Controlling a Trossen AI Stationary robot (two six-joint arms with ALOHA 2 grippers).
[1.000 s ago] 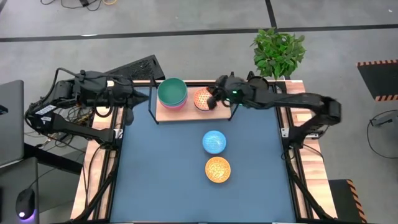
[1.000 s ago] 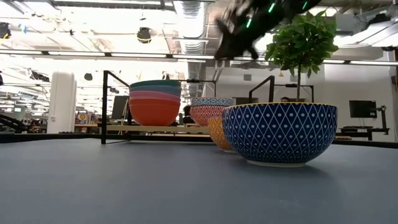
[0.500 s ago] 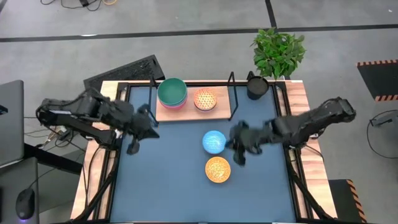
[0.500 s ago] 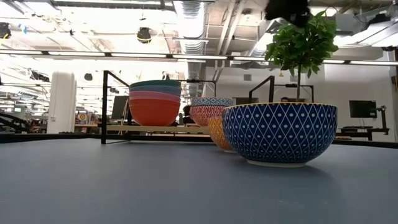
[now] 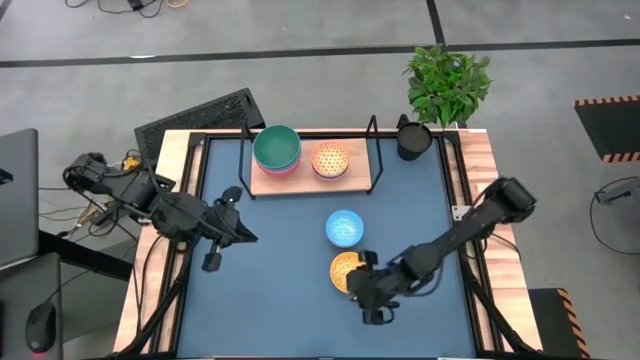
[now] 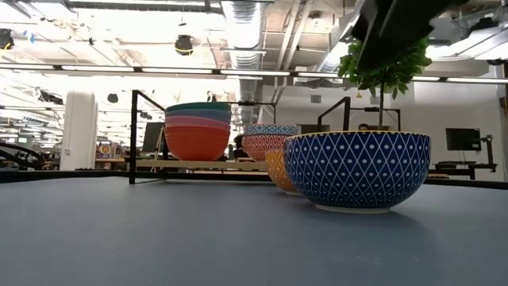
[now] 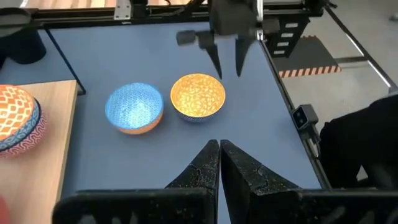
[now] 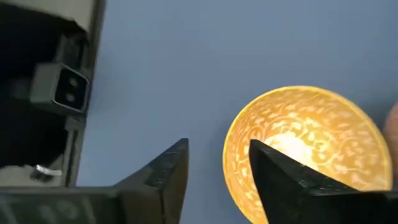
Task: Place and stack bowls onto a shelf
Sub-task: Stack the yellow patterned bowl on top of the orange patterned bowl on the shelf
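— Right gripper (image 5: 352,287)?
— Jaws spread, above the near rim of the orange bowl (image 5: 348,271), not pinching it.
— Left gripper (image 5: 243,236)?
— Jaws pressed together, empty, over the worktop (image 5: 280,300)'s left side.
— The other bowls?
— Blue bowl (image 5: 344,228) sits just beyond the orange. On the shelf (image 5: 310,183): a teal-topped stack (image 5: 276,149) beside a patterned bowl (image 5: 329,159).

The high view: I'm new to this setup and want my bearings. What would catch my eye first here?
The right gripper, open, reaches over the near rim of the orange bowl on the blue table, with the bright blue bowl just behind. On the shelf at the back stand a stack of bowls and a patterned bowl. The left gripper waits shut at the table's left.
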